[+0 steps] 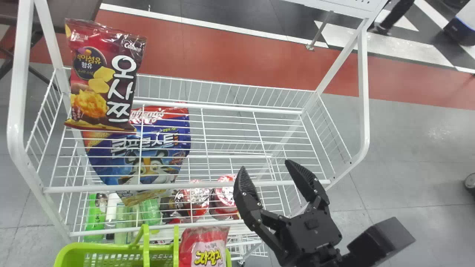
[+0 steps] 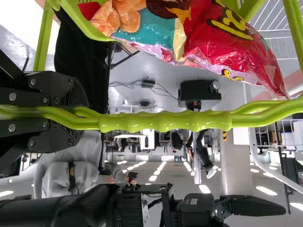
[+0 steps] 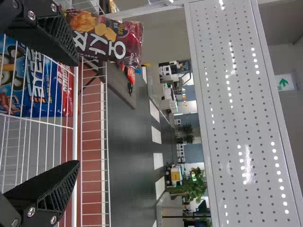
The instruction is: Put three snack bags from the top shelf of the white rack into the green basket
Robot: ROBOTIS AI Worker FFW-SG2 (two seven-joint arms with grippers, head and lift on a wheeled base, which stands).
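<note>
The maroon snack bag (image 1: 105, 79) stands at the left end of the top shelf (image 1: 237, 183), leftward of the right hand (image 1: 267, 167) and well apart. That hand points forward near the front rail, fingers spread, holding nothing. The left hand (image 2: 83, 113) is closed around the handle (image 2: 165, 121) of the green basket (image 1: 70, 249), which holds a red snack bag (image 1: 206, 246); the head view's bottom edge cuts both off. Wires partly cover a blue bag (image 1: 148, 152).

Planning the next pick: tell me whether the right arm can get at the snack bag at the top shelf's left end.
Probably yes: the right gripper is open, and nothing seems to stand between it and the snack bag, though it must cross most of the rack.
</note>
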